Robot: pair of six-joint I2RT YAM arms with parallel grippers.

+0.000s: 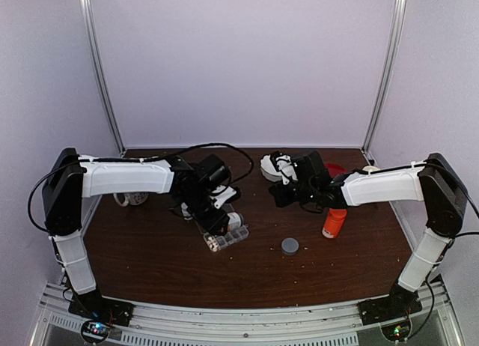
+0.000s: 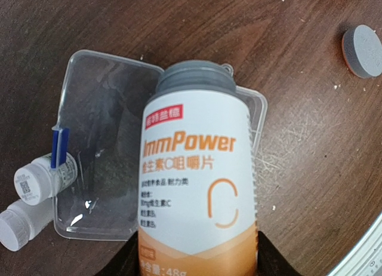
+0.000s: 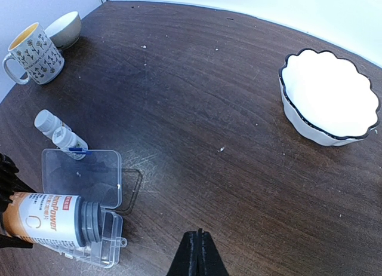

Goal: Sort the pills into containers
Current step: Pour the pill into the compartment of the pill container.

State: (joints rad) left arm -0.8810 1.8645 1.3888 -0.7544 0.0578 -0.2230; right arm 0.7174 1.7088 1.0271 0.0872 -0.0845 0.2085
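**Pills: tip slowly**

We see some in the box's end compartment; others may sit inside the uncapped bottle (image 2: pixel 197 168), which the left gripper (image 1: pixel 215 213) clamps nearly level above the open box (image 2: pixel 101 109). We should tilt gently, keeping the mouth over its compartments. Right gripper (image 3: pixel 198 255) fingers press together, empty.

Cannot see most of the compartment half of the pill box (image 2: pixel 260 117) in the left wrist view, covered by the big bottle (image 2: pixel 197 162); cannot tell its contents from there. Lose the bottle's base past the lower edge; catch only dark slivers of the left gripper (image 2: pixel 198 261) clamping it. Get just part of the grey cap (image 2: pixel 363 50) at the right edge, of a small white bottle (image 2: pixel 15 228) at lower left. From above, can make out the box's grid. See only the pressed-together tips of the right gripper (image 3: pixel 197 252) at the bottom edge. Cannot identify the pale specks (image 3: pixel 222 149): too small.
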